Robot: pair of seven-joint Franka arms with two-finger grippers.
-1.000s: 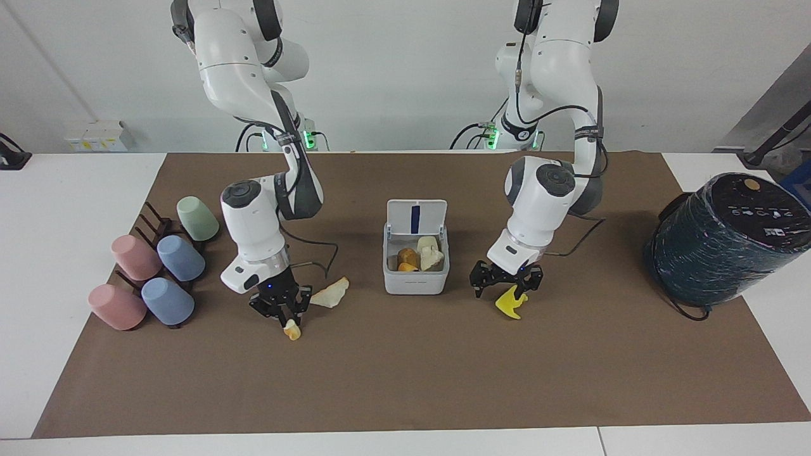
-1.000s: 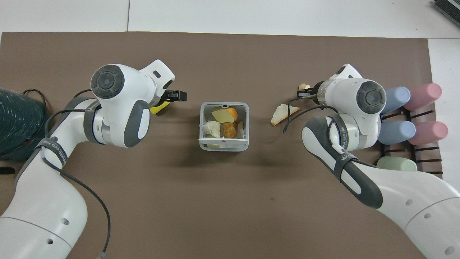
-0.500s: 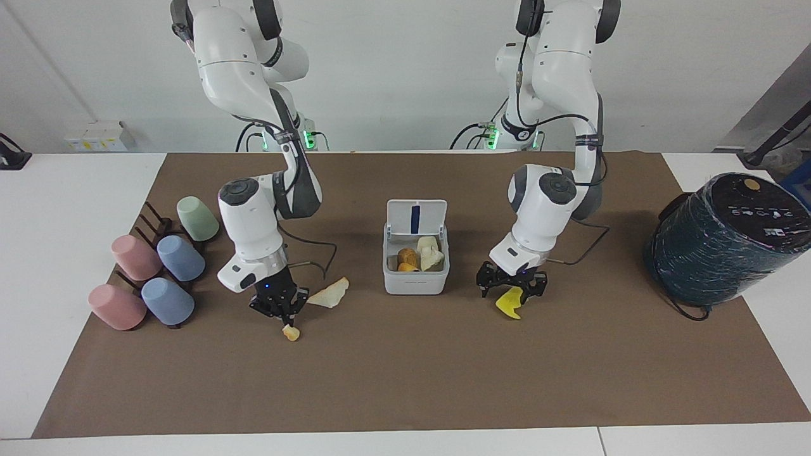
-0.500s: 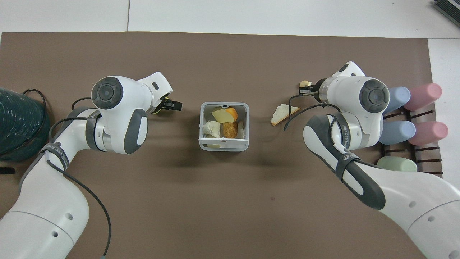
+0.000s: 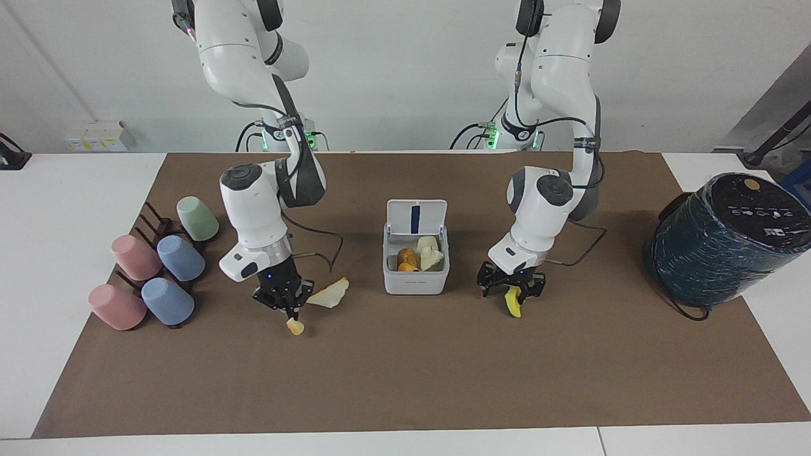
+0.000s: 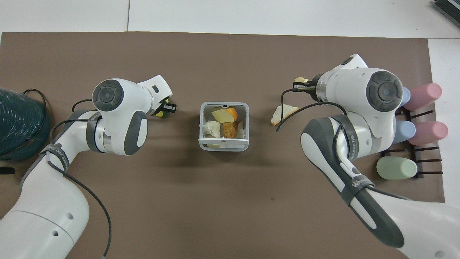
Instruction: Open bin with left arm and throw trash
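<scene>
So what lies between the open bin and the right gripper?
The beige wedge lies on the mat there, apart from the bin, beside the right gripper, which holds the tan chunk; clearest in the facing view.

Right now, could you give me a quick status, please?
Left gripper closing on yellow scrap. Right gripper shut on tan chunk. Bin open. Bread wedge on mat.

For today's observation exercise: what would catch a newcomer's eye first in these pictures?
Probably the white bin at mid-table, lid up, with scraps inside. On either side an arm reaches down: the left pincer is closing on a yellow scrap, and the right pincer pinches a small tan chunk, with a beige wedge lying beside it. Pastel cups on a rack fill the right arm's end of the table.
</scene>
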